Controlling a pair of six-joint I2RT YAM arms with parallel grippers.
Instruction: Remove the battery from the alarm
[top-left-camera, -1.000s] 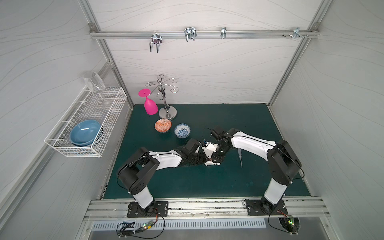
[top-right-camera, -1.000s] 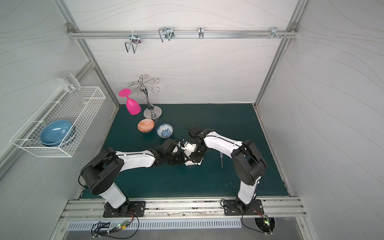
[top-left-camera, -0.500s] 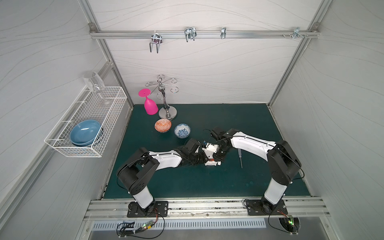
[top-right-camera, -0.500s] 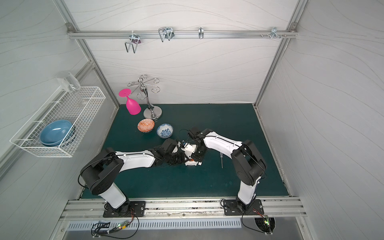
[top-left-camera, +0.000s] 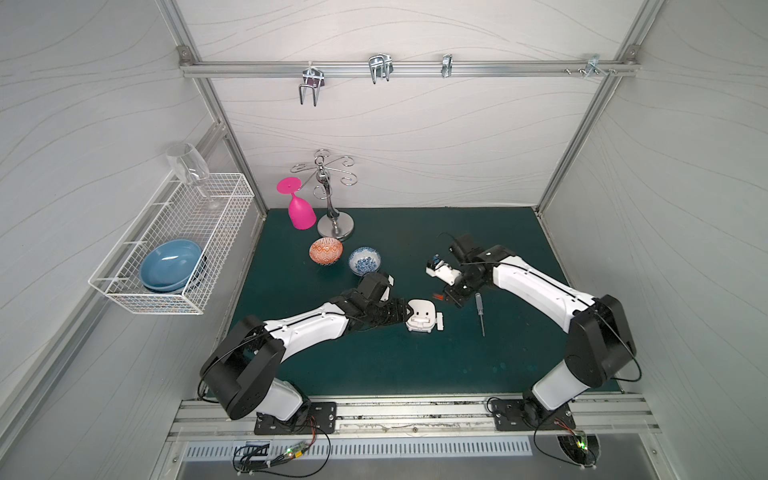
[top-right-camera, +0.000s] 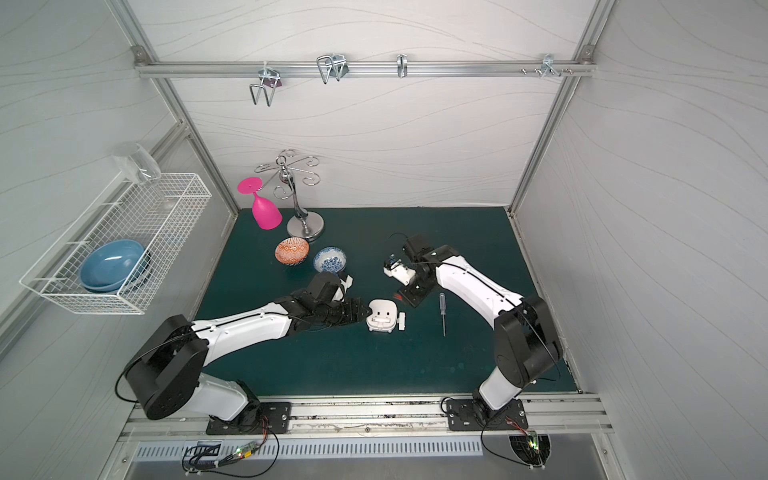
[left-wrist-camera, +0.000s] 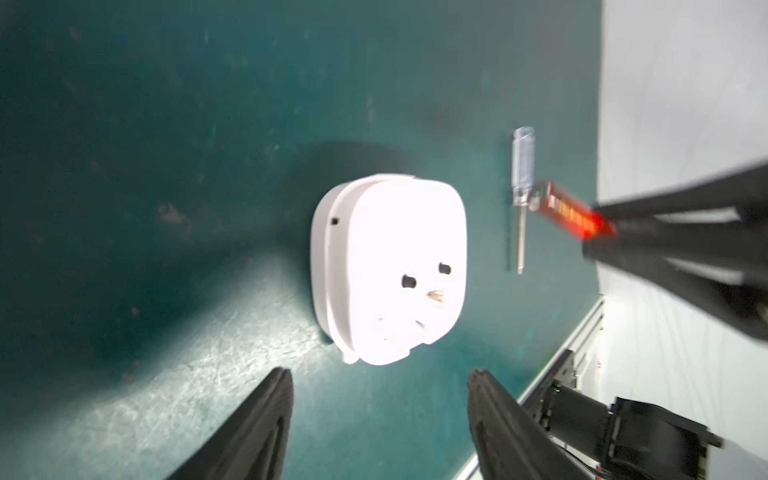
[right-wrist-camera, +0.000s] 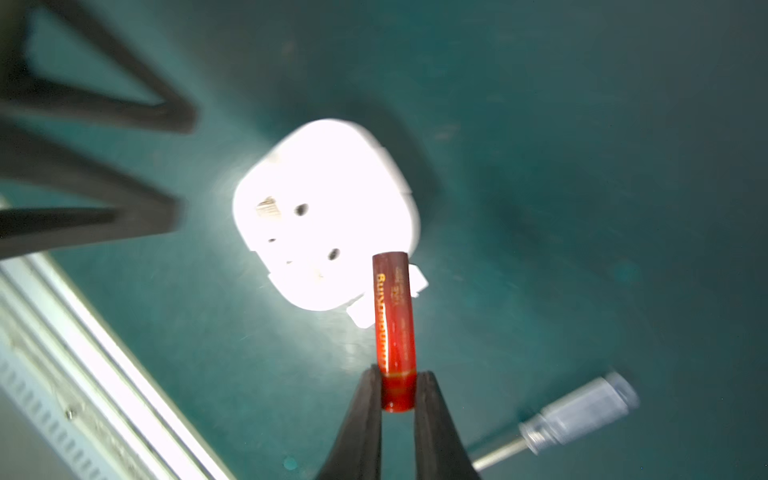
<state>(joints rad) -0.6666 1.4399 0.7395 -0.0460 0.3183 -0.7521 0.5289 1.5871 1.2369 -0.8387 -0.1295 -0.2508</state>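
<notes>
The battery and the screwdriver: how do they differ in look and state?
The battery is red-orange with yellow print; the screwdriver has a clear handle and a metal shaft. The battery is clamped at one end between the fingers of the right gripper; the screwdriver lies free on the green mat. The battery looks shorter than the screwdriver. Both are slim and straight.

battery (right-wrist-camera: 394, 328): coloured red-orange, printed with yellow lettering along its side
alarm (top-left-camera: 422, 316): plain white all over
mat (top-left-camera: 415, 374): dark teal, unpatterned
screwdriver (right-wrist-camera: 557, 422): handle left clear, shaft silvery
orange bowl (top-left-camera: 326, 251): covered in an orange-and-white pattern
blue-patterned bowl (top-left-camera: 364, 260): white, painted with blue figures
goblet (top-left-camera: 300, 208): bright pink
basket (top-left-camera: 145, 301): made of white wire
dish (top-left-camera: 170, 264): plain blue
walls (top-left-camera: 415, 145): white, crossed by faint grey wavy lines
2 arms (top-left-camera: 311, 328): white shells, joined by black parts
</notes>
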